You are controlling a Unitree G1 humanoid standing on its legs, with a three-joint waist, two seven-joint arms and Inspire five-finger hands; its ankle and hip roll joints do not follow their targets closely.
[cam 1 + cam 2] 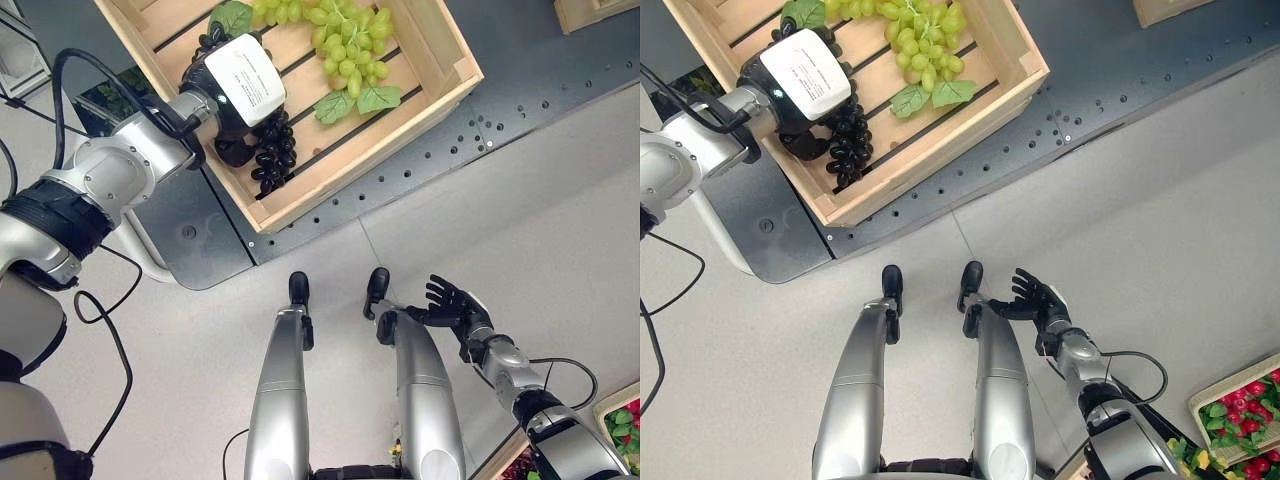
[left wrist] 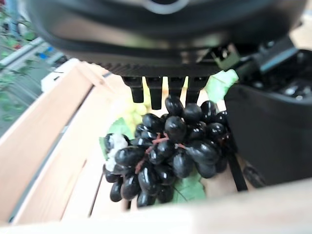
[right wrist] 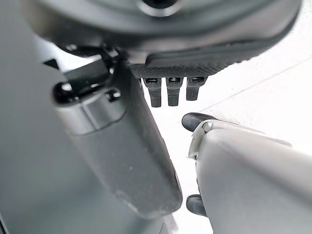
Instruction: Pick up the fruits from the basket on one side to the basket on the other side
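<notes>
Left eye view, upper left: the left hand (image 1: 238, 95) has its fingers open above the black grapes (image 1: 273, 152), which lie inside the wooden crate (image 1: 440, 95) beside the green grapes (image 1: 335, 35). Transfer looks barely begun or at set-down; I cannot tell which. Lower right, the right hand (image 1: 452, 305) idles with fingers spread, near a second crate (image 1: 1225, 395) of red fruit (image 1: 1250, 420)

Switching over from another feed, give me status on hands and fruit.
Left hand open above black grapes in wooden crate. Right hand open, idle, low by the floor. Green grapes lie in crate. Nothing in the way.
</notes>
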